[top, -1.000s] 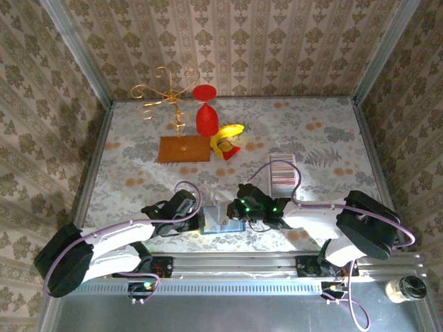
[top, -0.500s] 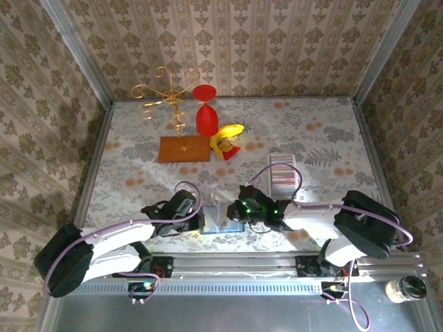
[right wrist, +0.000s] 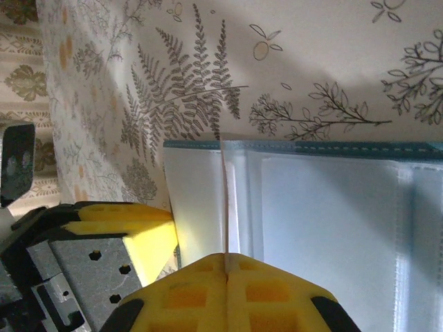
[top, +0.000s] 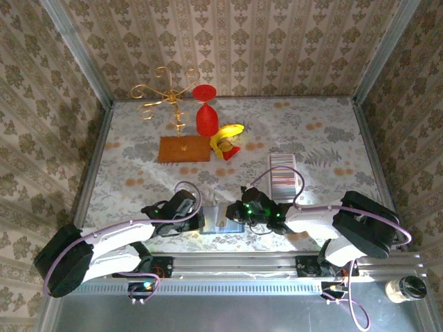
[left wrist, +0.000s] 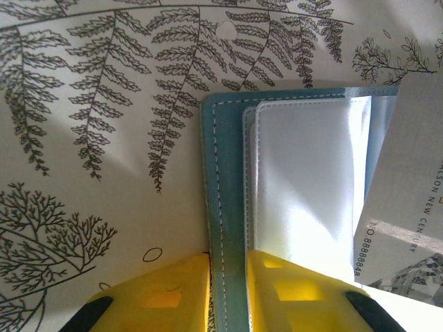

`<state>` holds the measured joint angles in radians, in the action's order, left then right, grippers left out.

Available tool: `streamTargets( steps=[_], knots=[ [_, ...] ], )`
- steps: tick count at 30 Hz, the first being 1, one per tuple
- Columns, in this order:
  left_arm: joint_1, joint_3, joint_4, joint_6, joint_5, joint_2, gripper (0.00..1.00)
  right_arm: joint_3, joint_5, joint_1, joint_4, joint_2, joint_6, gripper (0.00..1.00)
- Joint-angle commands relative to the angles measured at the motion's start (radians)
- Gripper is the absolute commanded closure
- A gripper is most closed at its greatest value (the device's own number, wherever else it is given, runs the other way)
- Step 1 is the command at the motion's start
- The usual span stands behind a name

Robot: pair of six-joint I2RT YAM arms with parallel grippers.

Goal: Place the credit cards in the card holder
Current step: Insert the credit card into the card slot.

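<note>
A teal card holder (left wrist: 225,173) held from one side.
The left pincer (left wrist: 228,287) clamps its stitched edge; the right pincer (right wrist: 226,273) is closed on a card (right wrist: 223,200), edge-on.

Robot test cell, lab rig dressed up as a home. Giveaways in the overhead view: patterned wallpaper panels (top: 242,48) on three sides, held by bare metal corner posts (top: 75,52). Aluminium rail (top: 228,263) runs along the bottom edge, with two cabled arms bolted to it, left arm (top: 104,245) and right arm (top: 325,218). Floral cloth covers the counter (top: 325,135). Props sit toward the upper left: gold wire stand (top: 166,97), red goblet shape (top: 204,114), yellow banana toy (top: 227,133).
</note>
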<state>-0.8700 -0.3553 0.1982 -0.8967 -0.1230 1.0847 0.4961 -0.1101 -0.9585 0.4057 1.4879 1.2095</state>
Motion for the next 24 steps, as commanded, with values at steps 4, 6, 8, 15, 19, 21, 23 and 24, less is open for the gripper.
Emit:
streamTargets(
  steps=[4, 6, 8, 15, 19, 21, 23, 24],
  knots=[
    [-0.006, -0.016, 0.042, 0.001, 0.018, -0.017, 0.79, -0.010, -0.005, -0.006, 0.035, 0.001, 0.018, 1.00],
    [-0.006, -0.016, 0.044, 0.001, 0.020, -0.019, 0.79, -0.011, -0.009, -0.006, 0.039, 0.009, 0.021, 1.00],
    [-0.006, -0.015, 0.045, -0.001, 0.023, -0.019, 0.79, -0.011, -0.015, -0.006, 0.041, 0.014, 0.026, 1.00],
    [-0.007, -0.033, 0.121, 0.022, 0.081, -0.055, 0.77, -0.012, -0.033, -0.007, -0.003, 0.015, 0.032, 1.00],
    [-0.006, -0.019, 0.103, 0.023, 0.077, -0.099, 0.72, -0.016, -0.036, -0.008, 0.005, 0.029, 0.032, 1.00],
    [-0.006, -0.019, 0.105, 0.022, 0.078, -0.112, 0.72, -0.010, -0.044, -0.008, 0.015, 0.039, 0.032, 1.00],
    [-0.007, -0.022, 0.107, 0.028, 0.079, -0.122, 0.71, -0.005, -0.048, -0.009, 0.018, 0.050, 0.030, 1.00],
    [-0.007, -0.024, 0.105, 0.032, 0.075, -0.126, 0.72, -0.004, -0.051, -0.009, 0.022, 0.055, 0.031, 1.00]
  ],
)
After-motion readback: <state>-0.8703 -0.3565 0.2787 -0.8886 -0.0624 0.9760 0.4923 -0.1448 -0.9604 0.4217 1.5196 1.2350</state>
